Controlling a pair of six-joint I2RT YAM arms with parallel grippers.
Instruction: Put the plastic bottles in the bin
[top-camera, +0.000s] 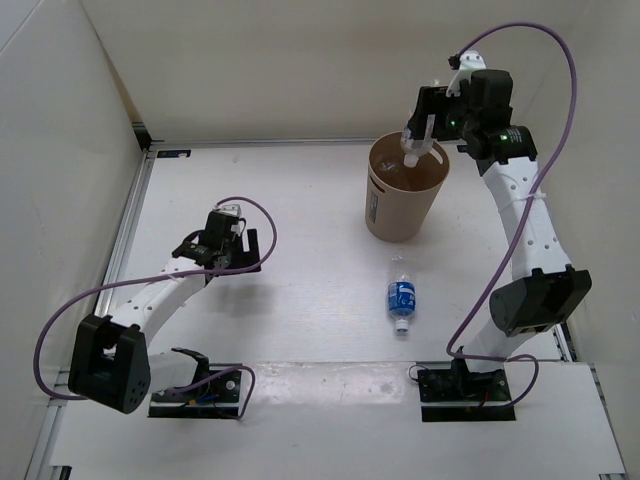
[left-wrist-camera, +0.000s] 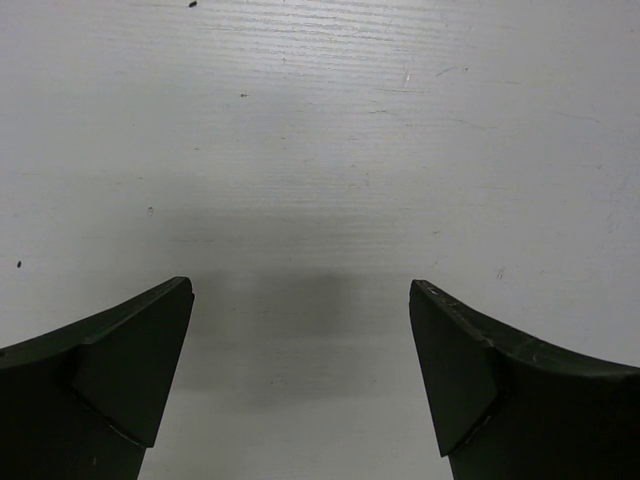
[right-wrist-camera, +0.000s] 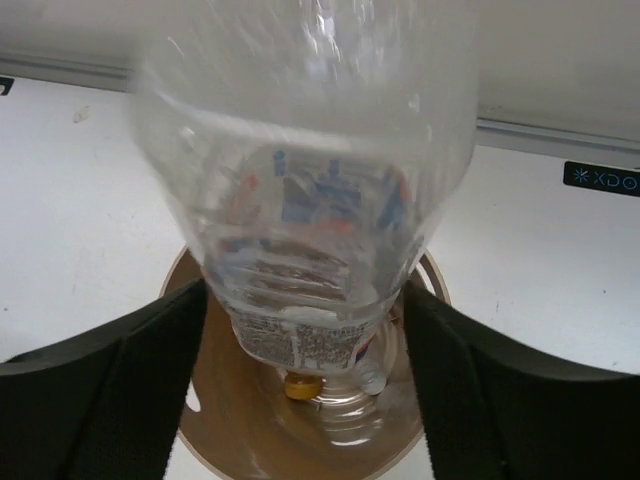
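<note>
My right gripper (top-camera: 420, 138) is above the tan bin (top-camera: 385, 205), letting go of a short clear white-labelled bottle (top-camera: 411, 156) neck down over the opening. In the right wrist view the bottle (right-wrist-camera: 300, 230) fills the gap between the fingers (right-wrist-camera: 120, 390), with the bin (right-wrist-camera: 225, 425) under it. At the bin's bottom lie an orange-capped bottle (right-wrist-camera: 303, 386) and a clear bottle (right-wrist-camera: 352, 415). A clear blue-labelled bottle (top-camera: 402, 297) lies on the table in front of the bin. My left gripper (top-camera: 240, 255) is open and empty over bare table (left-wrist-camera: 300, 300).
White walls close the table at the back and left. A metal rail (top-camera: 125, 240) runs along the left edge. A raised white board (top-camera: 330, 390) spans the near edge between the arm bases.
</note>
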